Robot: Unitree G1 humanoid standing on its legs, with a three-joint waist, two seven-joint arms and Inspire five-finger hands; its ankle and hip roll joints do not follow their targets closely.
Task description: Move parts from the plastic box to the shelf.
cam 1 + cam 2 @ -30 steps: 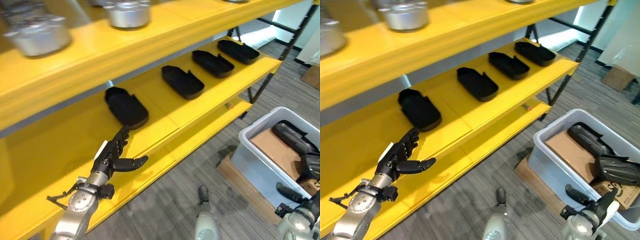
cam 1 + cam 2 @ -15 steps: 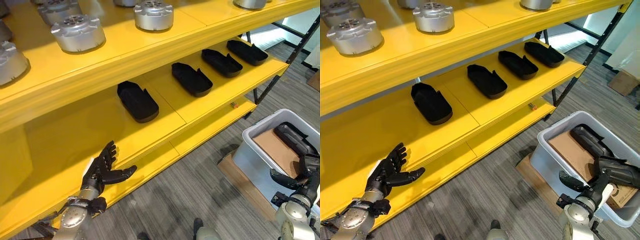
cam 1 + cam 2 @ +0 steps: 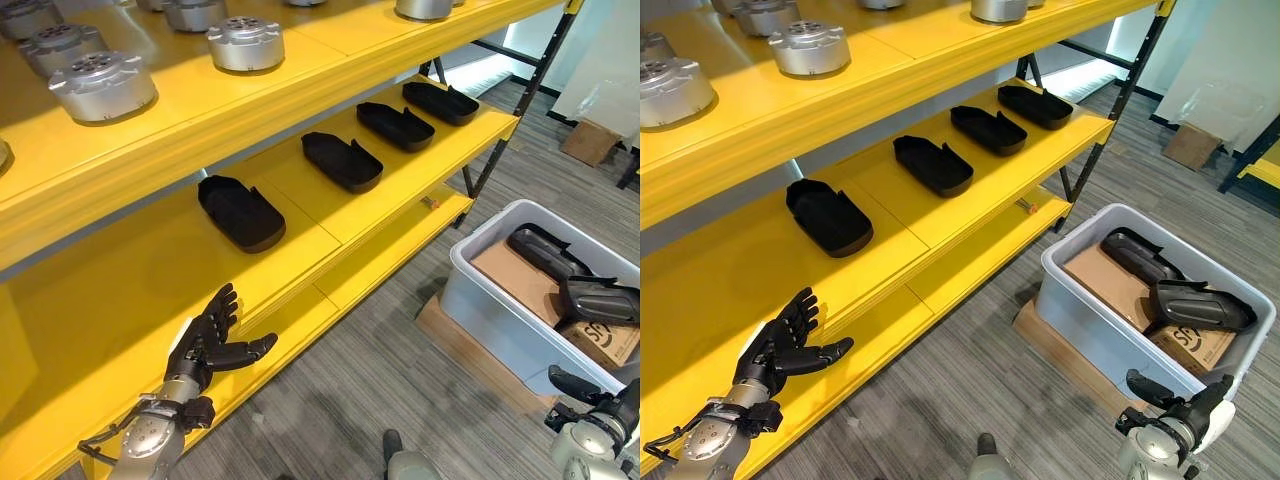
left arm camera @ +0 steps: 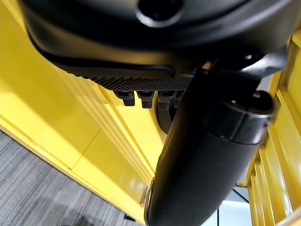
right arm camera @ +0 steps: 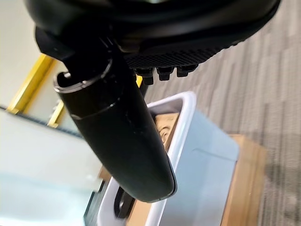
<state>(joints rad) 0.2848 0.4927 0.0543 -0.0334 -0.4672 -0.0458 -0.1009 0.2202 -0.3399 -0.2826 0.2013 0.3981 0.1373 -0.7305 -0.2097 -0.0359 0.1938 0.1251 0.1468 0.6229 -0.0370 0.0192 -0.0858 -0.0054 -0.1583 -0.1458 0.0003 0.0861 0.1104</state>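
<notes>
The left hand point(image 3: 208, 345) hangs with fingers spread and nothing in it, just in front of the yellow shelf point(image 3: 330, 215); four black parts point(image 3: 241, 212) lie up beyond it. The right hand point(image 3: 1180, 405), loosely open and empty, hovers beside the plastic box point(image 3: 1092, 320), where two more parts point(image 3: 1195, 305) rest on cardboard point(image 3: 1105, 282).

Left silver-grey arm enters at lower left; its dark left hand point(image 3: 210, 340) is raised with fingers point(image 3: 222, 305) straight and spread, thumb extended sideways, holding nothing. Right silver-grey arm enters at lower right; its dark right hand point(image 3: 1180, 400) has the thumb point(image 5: 117, 136) extended and fingers straight, likewise empty.
</notes>
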